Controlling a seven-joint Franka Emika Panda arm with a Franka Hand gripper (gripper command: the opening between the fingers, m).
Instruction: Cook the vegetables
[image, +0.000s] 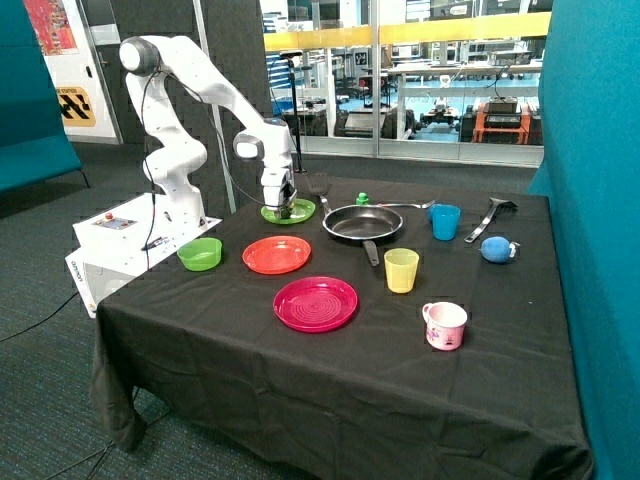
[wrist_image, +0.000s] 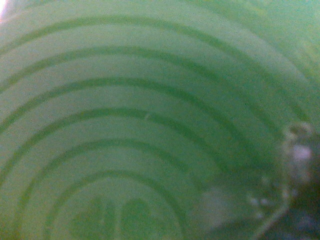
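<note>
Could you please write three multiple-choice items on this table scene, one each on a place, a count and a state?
1. Where is the gripper?
A. down at the green plate
B. over the frying pan
C. at the pink mug

2. How many cups stand beside the frying pan?
A. none
B. two
C. four

3. What is in the frying pan?
A. a spatula
B. a cup
C. nothing visible

Answers:
1 A, the wrist view fills with green ridges.
2 B, a blue cup and a yellow cup.
3 C, its dark inside looks bare.
</note>
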